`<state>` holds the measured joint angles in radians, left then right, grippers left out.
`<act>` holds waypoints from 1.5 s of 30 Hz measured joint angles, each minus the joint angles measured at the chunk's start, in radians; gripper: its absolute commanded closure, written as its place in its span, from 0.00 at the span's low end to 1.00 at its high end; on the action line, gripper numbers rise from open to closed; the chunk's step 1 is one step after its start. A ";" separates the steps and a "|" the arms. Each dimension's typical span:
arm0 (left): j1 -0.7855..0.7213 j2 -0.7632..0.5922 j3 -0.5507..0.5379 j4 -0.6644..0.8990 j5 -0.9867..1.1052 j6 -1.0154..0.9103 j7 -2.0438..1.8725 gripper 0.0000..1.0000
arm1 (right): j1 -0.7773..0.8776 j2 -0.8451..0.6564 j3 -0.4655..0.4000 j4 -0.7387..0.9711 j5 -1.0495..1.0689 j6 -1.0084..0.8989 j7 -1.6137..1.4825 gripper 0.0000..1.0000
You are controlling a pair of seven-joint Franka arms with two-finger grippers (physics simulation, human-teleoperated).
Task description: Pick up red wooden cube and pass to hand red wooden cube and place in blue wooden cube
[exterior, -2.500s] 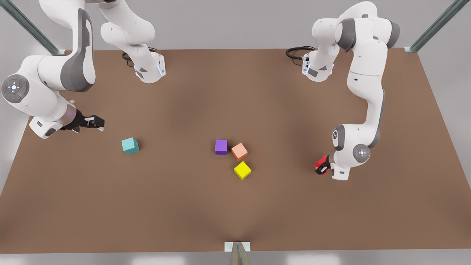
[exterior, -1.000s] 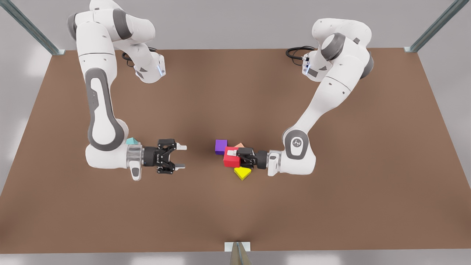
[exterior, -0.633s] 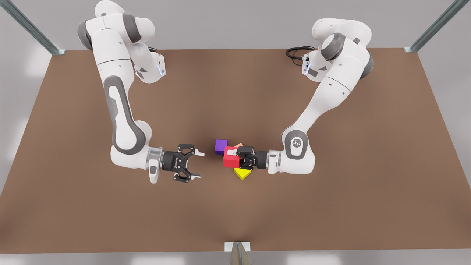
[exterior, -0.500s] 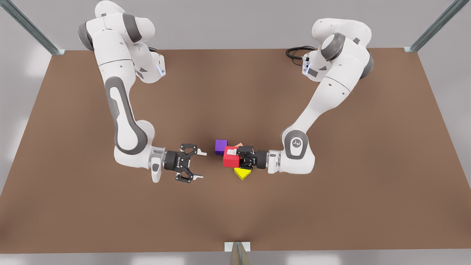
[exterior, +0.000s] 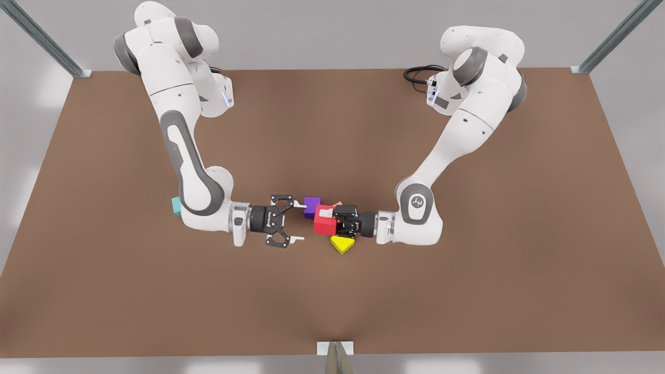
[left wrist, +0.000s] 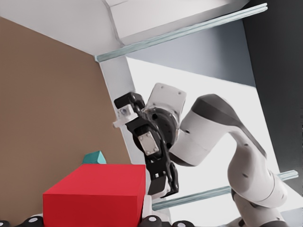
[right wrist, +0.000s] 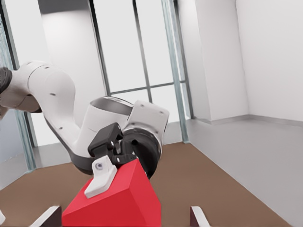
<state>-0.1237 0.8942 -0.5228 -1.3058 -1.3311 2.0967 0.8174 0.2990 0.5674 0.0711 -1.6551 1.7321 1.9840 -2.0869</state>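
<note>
My left gripper (exterior: pixel 332 222), compact and black on the arm at the front view's right, is shut on the red wooden cube (exterior: pixel 324 223) and holds it above the table. From the left wrist view the red cube (left wrist: pixel 94 194) sits close, with the teal blue wooden cube (left wrist: pixel 94 157) behind it. The hand, my right gripper (exterior: pixel 299 222), comes from the front view's left. It stands open, facing the red cube, a short gap away. Its white fingertips (right wrist: pixel 198 216) flank the red cube (right wrist: pixel 113 203) in the right wrist view. The blue cube (exterior: pixel 176 206) peeks out behind that arm's elbow.
A purple cube (exterior: pixel 311 206), a salmon cube (exterior: pixel 338 203) and a yellow cube (exterior: pixel 342 244) lie on the brown table (exterior: pixel 467 291) under and around the left gripper. Both arm bases stand at the table's far edge.
The right gripper has swung from the front view's left toward the middle and now faces the red cube closely. The left gripper has held the cube nearly still.
</note>
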 measured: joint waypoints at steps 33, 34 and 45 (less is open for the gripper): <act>-0.001 0.006 -0.003 0.003 -0.006 0.008 -0.195 0.34 | 0.011 0.031 0.054 -0.023 0.062 0.016 -0.263 0.00; -0.001 0.007 -0.003 0.003 -0.007 0.008 -0.198 0.34 | 0.013 0.034 0.054 -0.019 0.064 0.018 -0.265 0.00; -0.003 0.010 -0.003 0.003 -0.008 0.009 -0.216 0.34 | 0.024 0.081 0.093 0.043 0.076 0.062 -0.281 0.00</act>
<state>-0.1271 0.9046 -0.5255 -1.3027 -1.3387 2.1053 0.6013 0.3226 0.6486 0.1636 -1.6122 1.8081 2.0455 -2.3683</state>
